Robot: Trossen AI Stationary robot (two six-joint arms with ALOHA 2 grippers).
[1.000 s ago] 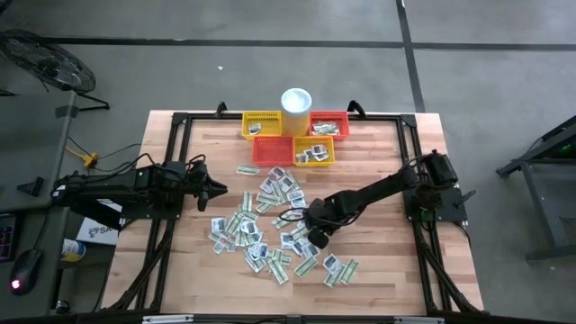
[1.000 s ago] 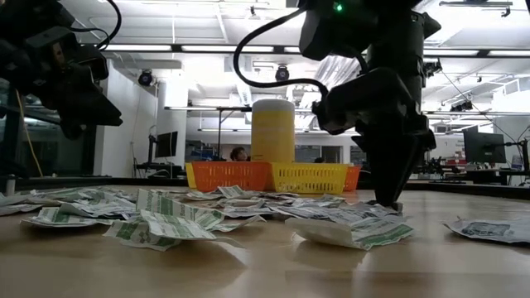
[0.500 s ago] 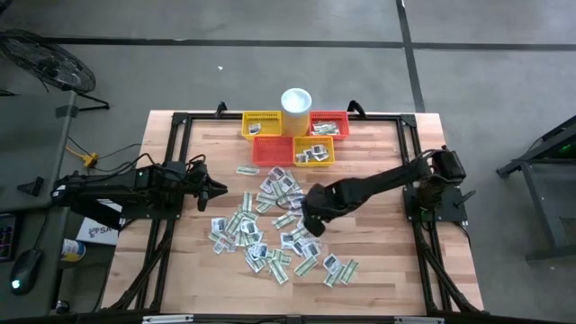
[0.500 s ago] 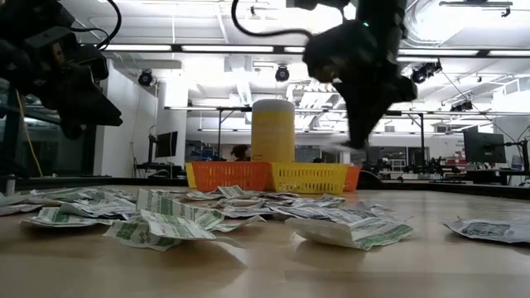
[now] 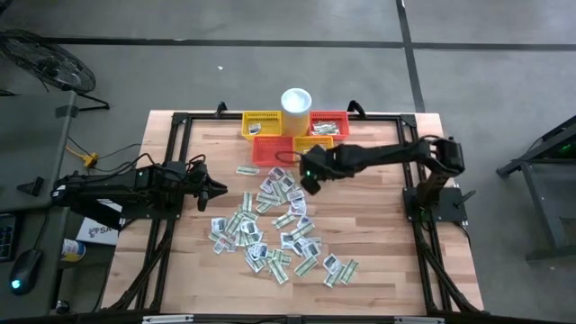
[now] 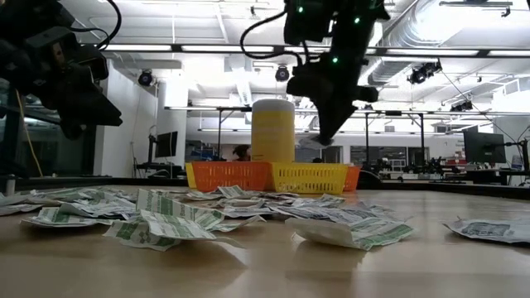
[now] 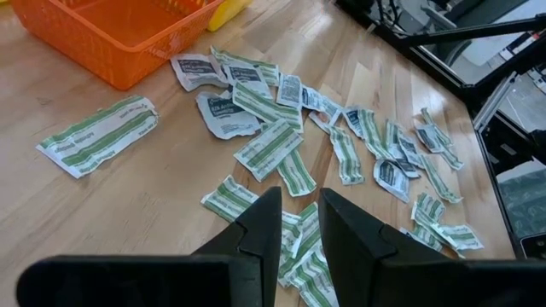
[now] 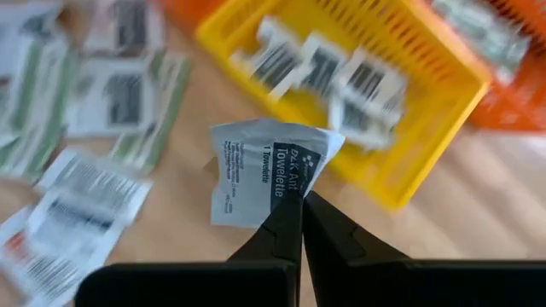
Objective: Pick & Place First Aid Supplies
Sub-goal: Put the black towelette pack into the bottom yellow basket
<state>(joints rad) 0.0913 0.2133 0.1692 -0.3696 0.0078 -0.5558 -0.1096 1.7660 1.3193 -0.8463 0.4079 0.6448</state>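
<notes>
High view: right gripper (image 5: 308, 177) being held above table's far-middle, just short of yellow basket (image 5: 314, 150) near far edge; left gripper (image 5: 214, 191) idling by left edge.

Low view: sachet being carried clear of pile (image 6: 207, 211).

Right wrist view: fingers being kept shut on white sachet (image 8: 266, 170), long axis across the view; basket lying straight ahead.

Left wrist view: fingers (image 7: 260, 230) part-open, nothing being held.

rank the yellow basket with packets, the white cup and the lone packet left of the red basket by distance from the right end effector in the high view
From the right end effector, holding a towelette sachet:
1. Yellow basket with packets, just behind it, toward the table's back edge.
2. White cup, farther back, between the rear baskets.
3. Lone packet, off to its left, beside the red basket.

The cup and lone packet are fairly close to call.
</notes>
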